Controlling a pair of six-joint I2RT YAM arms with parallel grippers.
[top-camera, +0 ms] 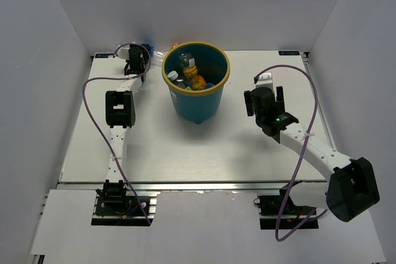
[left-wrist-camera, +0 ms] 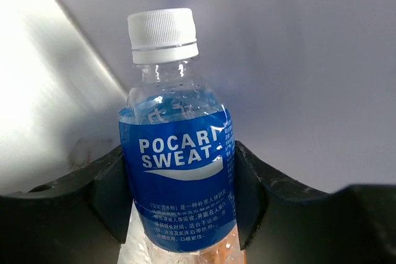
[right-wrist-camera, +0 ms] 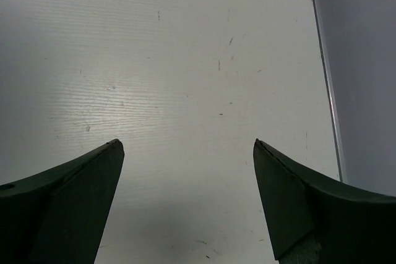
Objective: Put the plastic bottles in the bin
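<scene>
Near far wall point(left-wrist-camera: 297, 60), seemingly: blue-labelled bottle point(left-wrist-camera: 176, 177)

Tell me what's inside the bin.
Inside the bin, an orange bottle, a clear bottle and a white-capped one lie piled together. The pile and the bin's wall hide the bottom, so anything underneath cannot be counted. The left gripper holds a blue-labelled bottle outside it.

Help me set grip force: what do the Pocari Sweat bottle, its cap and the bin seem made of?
Pocari Sweat bottle: thin clear plastic, glossy, see-through above its blue film label. Cap: opaque white plastic, ribbed, matte. Bin: probably moulded plastic, with a smooth dark teal wall and a tan rim, but too small here to be sure.
</scene>
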